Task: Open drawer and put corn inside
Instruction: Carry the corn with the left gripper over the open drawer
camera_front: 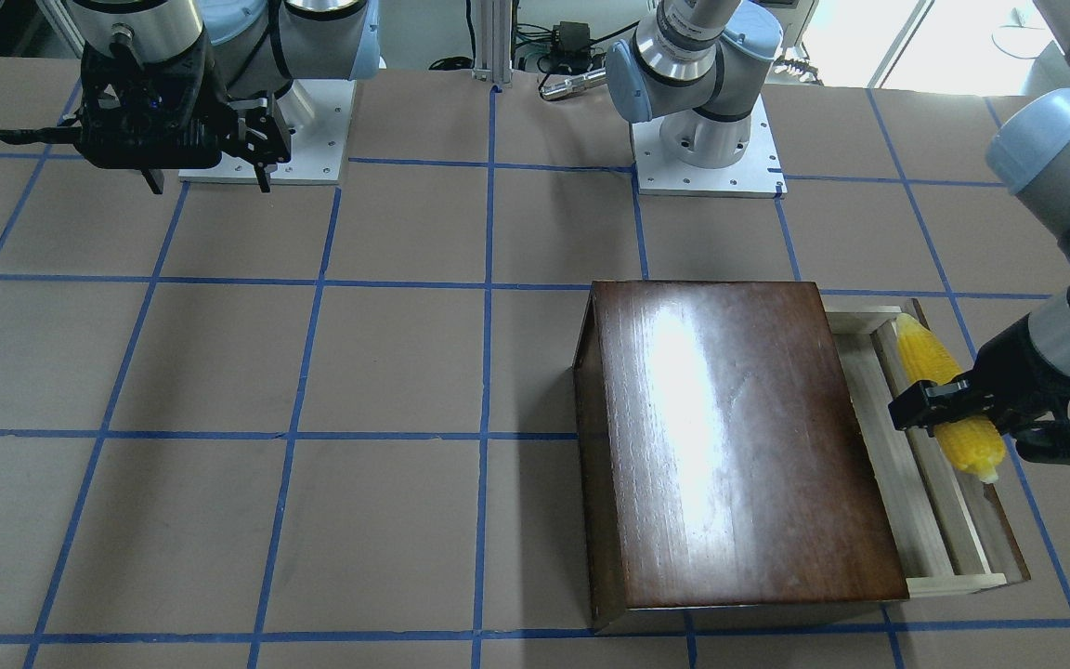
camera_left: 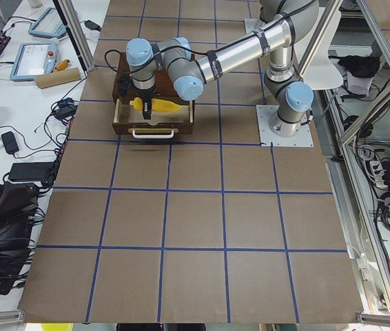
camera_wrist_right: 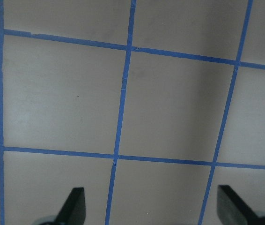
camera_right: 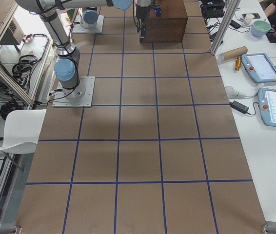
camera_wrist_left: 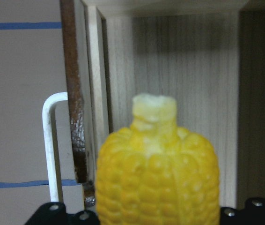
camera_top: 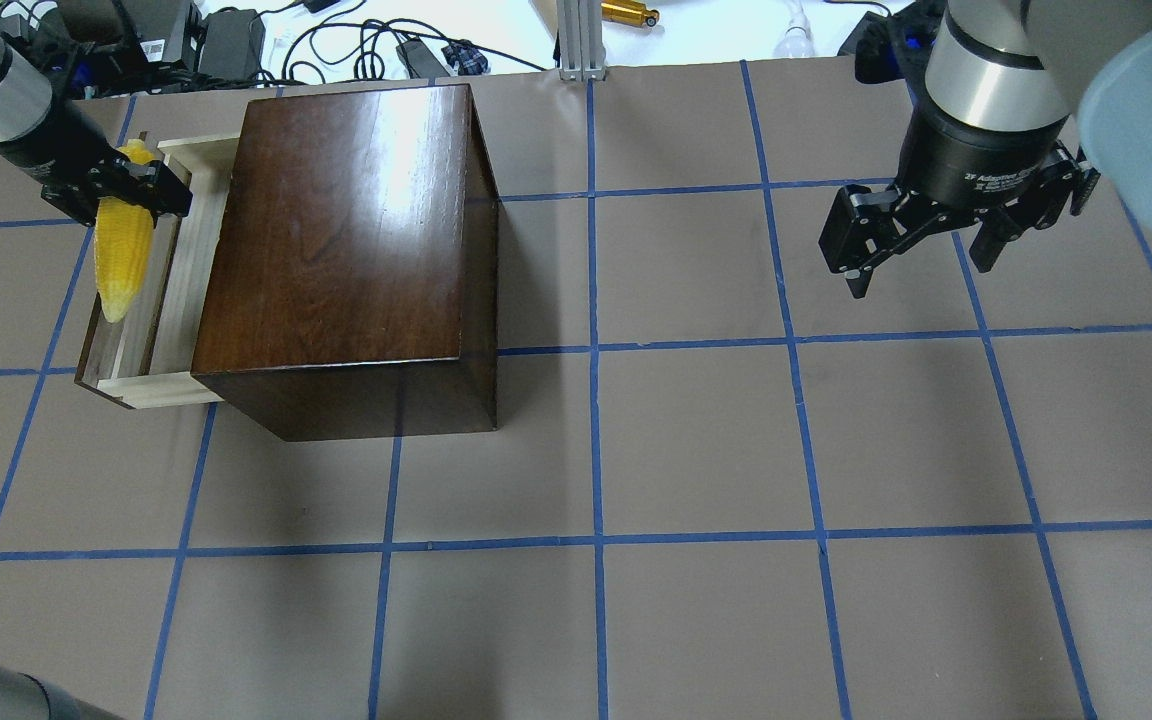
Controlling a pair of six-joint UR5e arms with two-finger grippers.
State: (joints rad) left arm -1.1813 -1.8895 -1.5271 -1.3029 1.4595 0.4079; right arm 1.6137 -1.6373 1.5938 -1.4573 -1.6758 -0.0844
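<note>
Between the clenched fingers of the left gripper (camera_front: 953, 421) sits the corn (camera_front: 923, 358), held lengthwise along the drawer (camera_front: 872, 390) just beneath, seemingly so it fits the narrow pulled-out tray. Beside the claw, the metal handle (camera_wrist_left: 50, 145) juts outward. Beyond stands the dark box (camera_front: 739, 446); far off, the right gripper (camera_top: 921, 268) hangs spread wide, idle.

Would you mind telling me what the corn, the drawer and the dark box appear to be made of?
Corn: likely moulded plastic, given its uniform bright yellow, slightly shiny kernels.
Drawer: pale, unfinished-looking wood with visible grain.
Box: dark wood or veneer with a glossy varnish, judging by the strong glare on its top.
</note>
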